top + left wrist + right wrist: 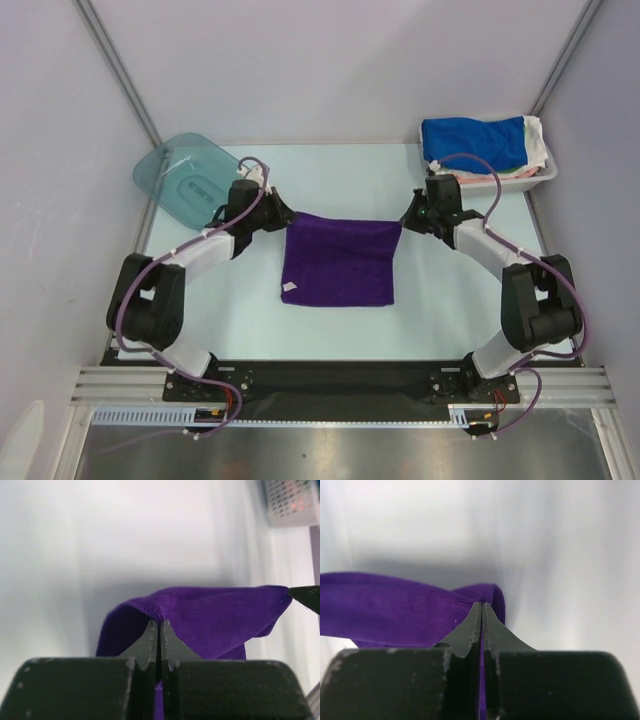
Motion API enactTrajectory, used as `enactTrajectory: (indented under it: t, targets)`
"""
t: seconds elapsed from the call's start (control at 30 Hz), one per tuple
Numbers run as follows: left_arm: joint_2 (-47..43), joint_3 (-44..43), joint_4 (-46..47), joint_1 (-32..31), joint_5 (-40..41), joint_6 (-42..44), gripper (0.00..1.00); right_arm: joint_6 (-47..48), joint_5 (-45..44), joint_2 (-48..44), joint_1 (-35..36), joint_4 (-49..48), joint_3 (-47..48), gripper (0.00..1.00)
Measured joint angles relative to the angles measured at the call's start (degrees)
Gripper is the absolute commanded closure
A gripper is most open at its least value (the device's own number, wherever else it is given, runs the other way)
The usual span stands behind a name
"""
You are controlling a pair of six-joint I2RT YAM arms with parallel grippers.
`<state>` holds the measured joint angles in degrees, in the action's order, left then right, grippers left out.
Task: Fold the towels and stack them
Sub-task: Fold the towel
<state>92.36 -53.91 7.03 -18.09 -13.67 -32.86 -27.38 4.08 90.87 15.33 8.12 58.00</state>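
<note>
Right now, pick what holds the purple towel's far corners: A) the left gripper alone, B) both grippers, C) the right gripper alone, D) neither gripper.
B: the wrist views show the left gripper and the right gripper each shut on a corner of the purple towel.

White arms (pixel 205 245), black joints, looping purple cables (pixel 468 157).

Three towels show: one purple towel (pixel 340 258), one blue towel (pixel 473 140), one pink towel; one white cloth (pixel 537 140); one white bin (pixel 548 172); one teal lid (pixel 185 178); two arms, each with one pincer: left pincer (pixel 287 216), right pincer (pixel 405 220); one counter (pixel 240 300).
</note>
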Motion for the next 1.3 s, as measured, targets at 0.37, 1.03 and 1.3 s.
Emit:
enactTrajectory:
  t: [0.37, 1.03, 1.3]
  targets:
    - [-15.32, 9.46, 10.99, -0.07, 8.09, 2.69, 1.0, 1.01, 5.03, -8.52, -2.67, 0.46, 4.7, 1.0]
    - [-54.93, 16.65, 3.52, -20.26, 28.22, 13.94, 1.0, 8.39, 3.41, -45.68, 5.14, 8.44, 3.08, 1.0]
    - [-56.35, 16.59, 0.63, -22.6, 30.84, 11.63, 1.0, 6.36, 3.69, -48.11, 6.01, 12.72, 3.5, 1.0]
